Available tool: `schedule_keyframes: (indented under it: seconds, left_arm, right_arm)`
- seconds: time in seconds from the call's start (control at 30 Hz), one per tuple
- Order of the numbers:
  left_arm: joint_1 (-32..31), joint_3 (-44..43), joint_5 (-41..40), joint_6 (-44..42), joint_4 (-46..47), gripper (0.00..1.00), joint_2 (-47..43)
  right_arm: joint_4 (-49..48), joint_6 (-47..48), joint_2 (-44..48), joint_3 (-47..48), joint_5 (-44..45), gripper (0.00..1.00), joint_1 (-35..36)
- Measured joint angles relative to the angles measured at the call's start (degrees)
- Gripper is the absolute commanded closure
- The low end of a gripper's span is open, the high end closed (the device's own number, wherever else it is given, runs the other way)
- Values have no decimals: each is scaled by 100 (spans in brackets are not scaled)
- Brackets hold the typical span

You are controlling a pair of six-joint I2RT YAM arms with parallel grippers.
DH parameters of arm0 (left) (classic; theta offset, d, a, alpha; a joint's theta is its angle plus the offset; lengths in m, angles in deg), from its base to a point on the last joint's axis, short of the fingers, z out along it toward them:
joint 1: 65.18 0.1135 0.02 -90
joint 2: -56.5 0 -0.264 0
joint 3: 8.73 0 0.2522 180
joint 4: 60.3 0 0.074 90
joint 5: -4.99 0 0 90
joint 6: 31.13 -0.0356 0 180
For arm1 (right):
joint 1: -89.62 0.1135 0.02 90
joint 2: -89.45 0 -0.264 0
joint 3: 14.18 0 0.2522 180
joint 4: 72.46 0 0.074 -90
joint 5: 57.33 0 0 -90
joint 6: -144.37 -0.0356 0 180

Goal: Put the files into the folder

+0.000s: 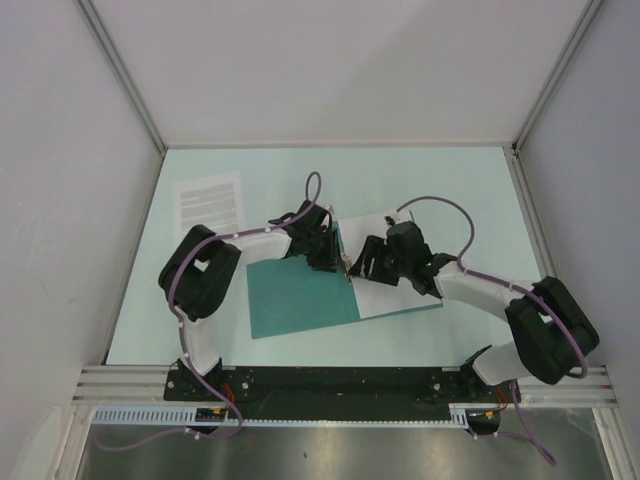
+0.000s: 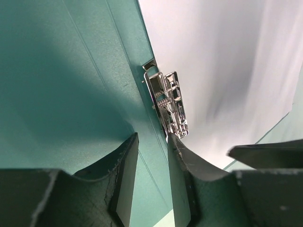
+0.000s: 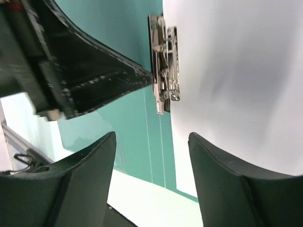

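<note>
We show one table bearing one open folder. Sheets number two: blank file on the folder's right leaf, printed file apart, far left. Left gripper narrowly parted, right gripper spread wide, beside one clip.

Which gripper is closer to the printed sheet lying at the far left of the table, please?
Left. The left gripper is over the open folder, to the right of the printed sheet; the right gripper is farther right, by the blank sheet.

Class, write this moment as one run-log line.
folder open | blank sheet inside, by clip | printed sheet outside | left pincer open | right pincer open
</note>
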Motion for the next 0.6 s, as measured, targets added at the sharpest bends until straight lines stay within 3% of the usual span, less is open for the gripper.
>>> schedule_keyframes:
  seconds: [0.07, 0.33, 0.43, 0.6]
  left_arm:
    - [-109, -254, -2, 4, -52, 61, 181]
    - [-496, -1344, 28, 94, -299, 58, 931]
    - [-638, -1818, 39, 94, -398, 47, 1222]
    - [-715, -1847, -26, 39, -435, 27, 1097]
  right_arm:
    - [234, 133, 321, -24, 125, 33, -131]
    - [686, 304, 1163, -763, 243, 34, -2142]
    - [811, 352, 1279, -1003, 151, 31, -2570]
    - [846, 599, 1543, -1040, 11, 25, -2538]
